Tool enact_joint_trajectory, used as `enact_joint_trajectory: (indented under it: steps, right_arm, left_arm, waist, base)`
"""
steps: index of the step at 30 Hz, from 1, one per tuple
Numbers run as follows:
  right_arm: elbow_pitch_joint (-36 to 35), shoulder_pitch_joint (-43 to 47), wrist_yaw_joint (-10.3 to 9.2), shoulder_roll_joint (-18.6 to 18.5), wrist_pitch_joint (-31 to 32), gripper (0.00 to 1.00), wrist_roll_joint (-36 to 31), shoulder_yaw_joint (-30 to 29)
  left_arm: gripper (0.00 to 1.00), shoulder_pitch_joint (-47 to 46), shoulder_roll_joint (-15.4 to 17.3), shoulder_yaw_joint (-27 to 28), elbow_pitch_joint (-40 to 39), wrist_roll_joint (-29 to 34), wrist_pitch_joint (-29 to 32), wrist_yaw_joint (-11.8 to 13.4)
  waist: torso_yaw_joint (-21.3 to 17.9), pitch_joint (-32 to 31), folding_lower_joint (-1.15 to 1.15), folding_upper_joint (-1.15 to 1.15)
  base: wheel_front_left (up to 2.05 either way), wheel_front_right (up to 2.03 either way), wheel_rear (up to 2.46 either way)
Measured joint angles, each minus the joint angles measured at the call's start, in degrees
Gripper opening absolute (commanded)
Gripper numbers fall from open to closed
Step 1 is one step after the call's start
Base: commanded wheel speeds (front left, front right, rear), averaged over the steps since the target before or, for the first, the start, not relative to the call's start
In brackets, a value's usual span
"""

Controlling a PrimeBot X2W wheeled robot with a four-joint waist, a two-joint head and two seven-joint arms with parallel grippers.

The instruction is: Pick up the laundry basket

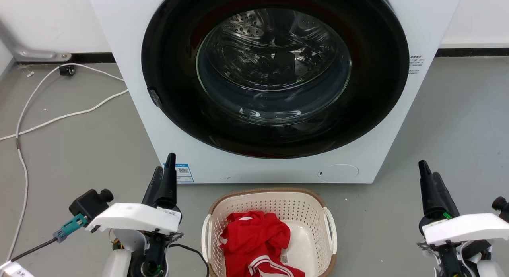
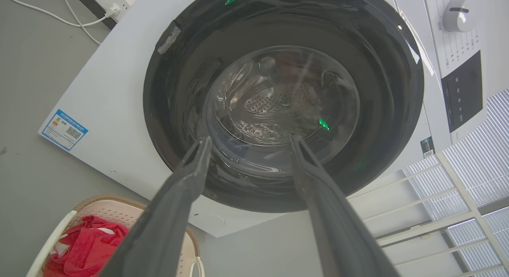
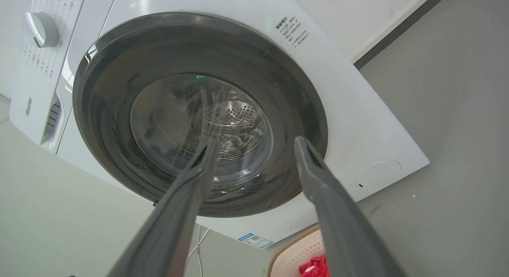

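The laundry basket, cream-white and perforated with a brown rim and white side handles, stands on the floor before the washer at the bottom centre of the head view. A red garment lies inside it. My left gripper stands to the basket's left, fingers pointing up and away, open and empty. My right gripper is off to the basket's right, likewise open and empty. The left wrist view has the basket at its lower left, beside the left gripper. The basket's rim sits well to the left of the right gripper.
A white front-loading washer with a shut dark glass door stands just behind the basket. White cables trail over the grey floor at the left. A white rack shows beside the washer.
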Motion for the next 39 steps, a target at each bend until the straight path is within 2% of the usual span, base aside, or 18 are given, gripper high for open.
enact_joint_trajectory:
  steps: [15, 39]
  right_arm:
    - [-0.6, 0.0, 0.0, 0.3, -2.6, 1.0, -15.6, 0.7]
    - [1.5, -0.7, 0.01, 0.7, -5.6, 1.0, -33.4, 1.4]
  left_arm:
    - [1.0, -1.7, 0.0, -3.1, 1.1, 14.2, -2.8, 2.8]
    - [1.0, -4.0, 0.0, -5.9, 4.0, 29.9, -6.4, 5.0]
  waist:
    - [0.3, -0.1, 0.0, 0.0]
    - [0.7, -0.1, 0.0, 0.0]
  base:
    - [0.0, 0.0, 0.0]
    - [0.0, 0.0, 0.0]
